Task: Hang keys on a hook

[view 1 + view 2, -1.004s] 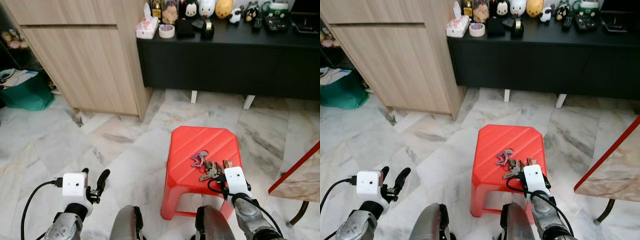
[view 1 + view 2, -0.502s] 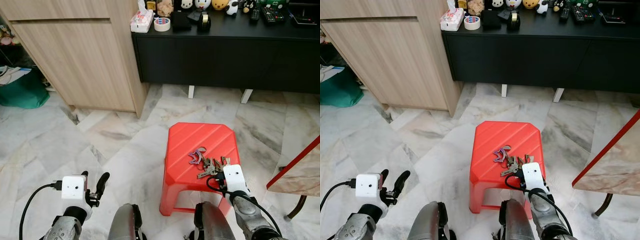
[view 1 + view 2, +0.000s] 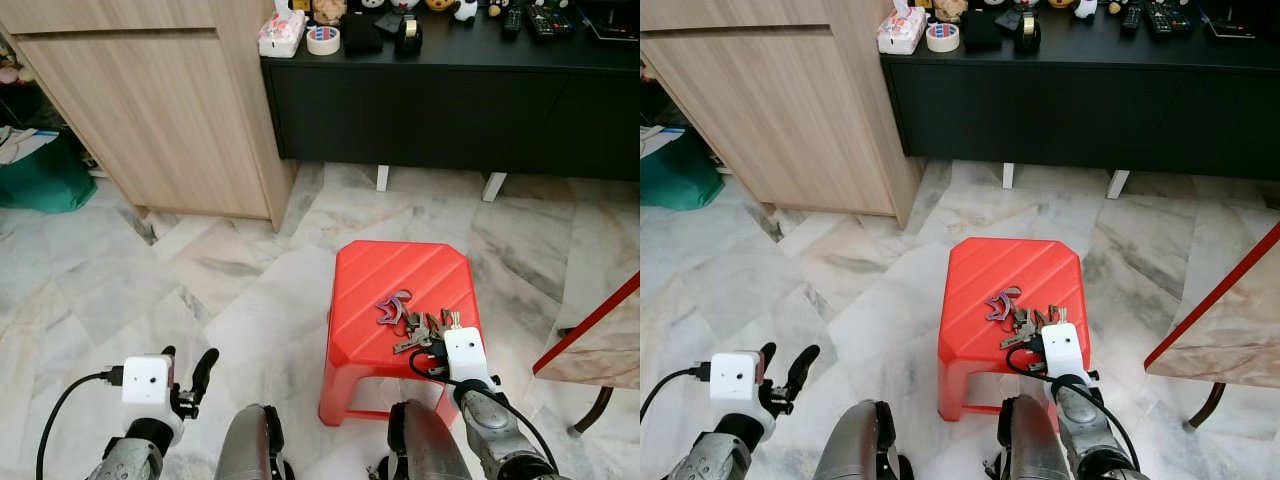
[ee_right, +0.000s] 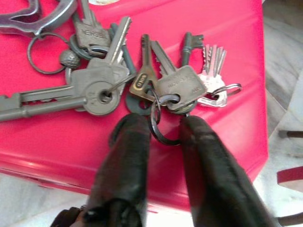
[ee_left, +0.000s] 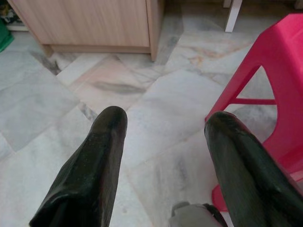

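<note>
the right claw [image 4: 163, 135] is reaching down over the near edge of the red plastic stool [image 3: 375, 275], its two black fingers [image 4: 128, 156] standing a narrow gap apart and straddling the dark key ring [image 4: 161, 125] at the near end of the bunch of keys [image 4: 113, 71]. the fingers are bracketing the ring rather than pinching it; a sliver of red is showing on either side of the wire, so the claw is partly open and gripping nothing yet. aiming at the ring makes sense: it is a loop that gathers some of the keys and the part a hook would later pass through, while the flat key blades are lying too flush on the stool top to be picked up cleanly.

the keys are fanning away from the ring across the stool's top, several steel ones, a small brass one and a long old-fashioned one, with a curved metal clip [image 3: 392, 306] at the far end. they are resting near the stool's front right corner, so a clumsy closing could be nudging them over the edge.

the left claw [image 5: 163, 123] is hanging open and empty above the marble floor [image 3: 150, 290], beside the stool's leg, kept out of the way.

beyond the stool a wooden cabinet [image 3: 160, 110] and a low black surface [image 3: 450, 90] crowded with small items are standing against the wall. i cannot make out any hook, so the hanging step is looking some way off.
</note>
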Tool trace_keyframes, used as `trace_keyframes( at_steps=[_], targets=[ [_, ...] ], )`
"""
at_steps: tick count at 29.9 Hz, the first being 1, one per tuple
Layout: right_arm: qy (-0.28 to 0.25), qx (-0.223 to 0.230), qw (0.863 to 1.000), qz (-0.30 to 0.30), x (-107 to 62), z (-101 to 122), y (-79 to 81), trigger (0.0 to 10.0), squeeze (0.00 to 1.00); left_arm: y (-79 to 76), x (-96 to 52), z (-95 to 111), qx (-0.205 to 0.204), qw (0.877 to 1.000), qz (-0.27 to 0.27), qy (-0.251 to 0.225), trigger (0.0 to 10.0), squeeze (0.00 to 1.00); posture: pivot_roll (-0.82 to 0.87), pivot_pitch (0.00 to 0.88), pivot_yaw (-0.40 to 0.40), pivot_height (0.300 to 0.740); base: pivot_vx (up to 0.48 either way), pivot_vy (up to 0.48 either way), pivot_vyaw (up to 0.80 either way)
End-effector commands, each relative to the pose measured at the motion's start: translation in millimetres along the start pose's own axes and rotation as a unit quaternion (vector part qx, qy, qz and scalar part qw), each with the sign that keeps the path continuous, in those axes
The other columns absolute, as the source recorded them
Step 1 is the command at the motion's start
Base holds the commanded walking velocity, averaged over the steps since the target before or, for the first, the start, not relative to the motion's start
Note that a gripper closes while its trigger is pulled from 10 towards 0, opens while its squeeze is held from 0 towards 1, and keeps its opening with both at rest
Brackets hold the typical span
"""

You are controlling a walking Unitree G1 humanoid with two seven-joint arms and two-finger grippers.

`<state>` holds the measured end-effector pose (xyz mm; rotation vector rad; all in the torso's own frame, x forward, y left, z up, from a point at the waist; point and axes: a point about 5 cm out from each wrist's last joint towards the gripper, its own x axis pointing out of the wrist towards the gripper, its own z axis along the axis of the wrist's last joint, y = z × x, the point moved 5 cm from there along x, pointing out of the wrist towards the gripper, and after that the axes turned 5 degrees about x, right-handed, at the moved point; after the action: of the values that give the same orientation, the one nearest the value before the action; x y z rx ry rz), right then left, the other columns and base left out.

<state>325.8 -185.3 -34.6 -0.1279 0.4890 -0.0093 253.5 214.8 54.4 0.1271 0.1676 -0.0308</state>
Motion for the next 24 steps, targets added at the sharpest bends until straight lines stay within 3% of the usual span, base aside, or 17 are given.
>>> trace_keyframes(
  at_steps=[1, 16, 24],
  targets=[
    [0.02, 0.006, 1.0, 0.015, -1.4, -9.1, 11.5, 0.0, 0.0, 1.9, -2.6, -3.1, 0.011, 1.0, 0.005, 0.012, 10.0, 0.0, 0.15, 0.205, 0.084, 0.603, 0.0, 0.0, 0.0],
    [0.015, 0.017, 1.0, 0.017, -1.7, -8.2, 12.8, 0.0, 0.0, 6.9, 3.2, -2.5, 0.016, 1.0, 0.013, 0.01, 10.0, 0.0, 0.14, 0.172, 0.087, 0.603, 0.0, 0.0, 0.0],
    [-0.025, 0.032, 0.999, 0.007, 0.6, 8.6, 8.1, 0.0, 0.0, 8.8, 13.0, -0.8, 0.016, 1.0, 0.019, 0.003, 10.0, 0.0, 0.13, 0.118, 0.08, 0.603, 0.0, 0.0, 0.0]
  ],
)
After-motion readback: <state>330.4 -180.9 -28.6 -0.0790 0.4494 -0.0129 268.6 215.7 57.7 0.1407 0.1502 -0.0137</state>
